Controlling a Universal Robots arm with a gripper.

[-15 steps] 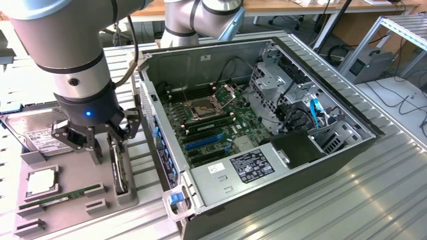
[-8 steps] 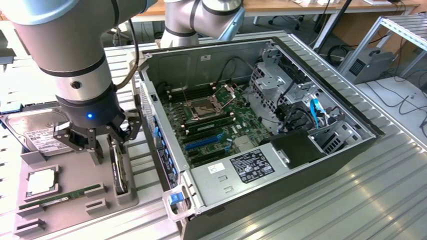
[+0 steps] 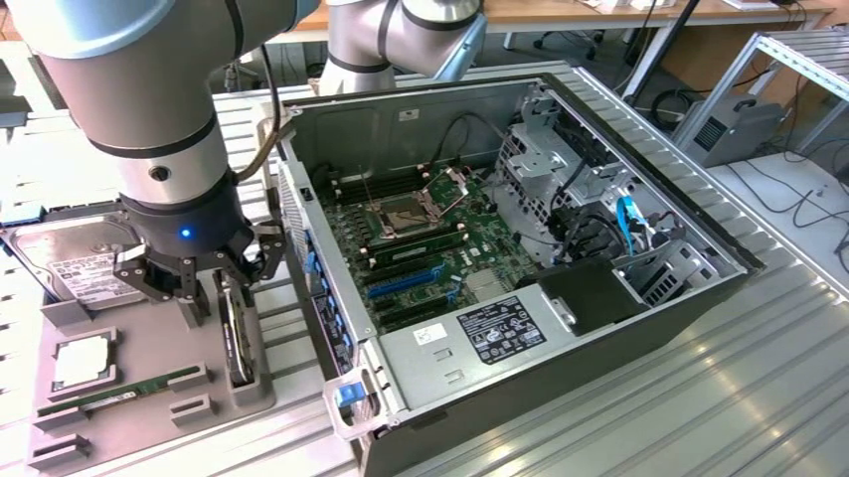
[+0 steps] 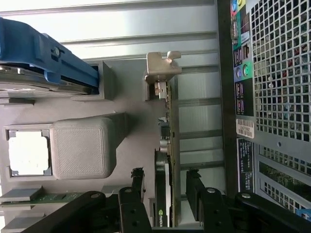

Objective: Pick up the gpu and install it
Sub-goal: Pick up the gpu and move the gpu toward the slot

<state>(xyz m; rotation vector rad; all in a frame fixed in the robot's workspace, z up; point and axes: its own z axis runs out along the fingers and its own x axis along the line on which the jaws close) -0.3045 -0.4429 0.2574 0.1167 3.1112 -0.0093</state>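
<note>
The gpu (image 3: 241, 336) is a thin black card standing on edge in a slot of the grey tray (image 3: 139, 422), left of the open computer case (image 3: 623, 214). In the wrist view the gpu (image 4: 166, 145) runs lengthwise, its silver bracket (image 4: 162, 69) at the far end. My gripper (image 3: 223, 298) hangs straight above the card. It is open, and the gripper (image 4: 165, 194) straddles the card's near end. The black fingers (image 4: 137, 191) stand one on each side, with a small gap to the card on both.
A hard drive (image 3: 78, 260), a CPU (image 3: 83, 363) and a green RAM stick (image 3: 119, 391) share the tray. The motherboard (image 3: 424, 234) with blue slots (image 3: 398, 283) lies inside the case. The case's rear panel (image 4: 274, 97) rises close beside the gpu.
</note>
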